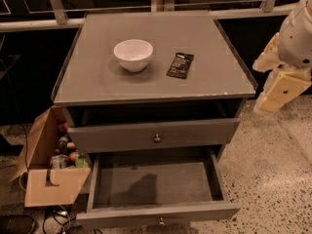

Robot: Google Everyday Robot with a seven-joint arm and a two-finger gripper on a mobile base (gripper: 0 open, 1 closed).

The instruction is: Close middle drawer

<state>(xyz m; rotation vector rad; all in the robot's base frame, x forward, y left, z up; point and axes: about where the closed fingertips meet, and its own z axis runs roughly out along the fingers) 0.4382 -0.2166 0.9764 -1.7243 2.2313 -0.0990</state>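
At near centre, showed the grey wooden middle drawer (pixel 156 184) with round brass knob (pixel 161 222) pulled far out, well apart from the cream two-finger gripper (pixel 280 89) at right, wide or narrow impossible to tell. Judged closure not begun; left the whole push.

The arm (pixel 298 30) comes in at the right edge, its white rounded wrist held high. The cream gripper (pixel 279 89) hangs below it in the air, angled down and to the left.
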